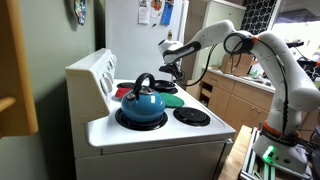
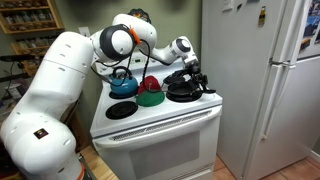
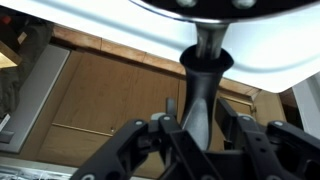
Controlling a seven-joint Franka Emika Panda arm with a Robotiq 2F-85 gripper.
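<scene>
Shows the gripper (image 3: 200, 121) spread apart in the wrist view, straddling the black pan handle (image 3: 203, 85) with a gap visible on either side. Places the pan (image 2: 183, 92) on the stove (image 2: 160, 120), at the front burner nearest the fridge (image 2: 270, 80). Finds a green lid (image 2: 150, 98) and a red thing (image 2: 150, 83) just beside it, with a blue kettle (image 2: 124, 85) beyond.

Kettle (image 2: 123, 86) on stove (image 2: 160, 120), pan (image 2: 184, 91) beside it, claw (image 2: 190, 70) seemingly around handle (image 3: 205, 85)
</scene>
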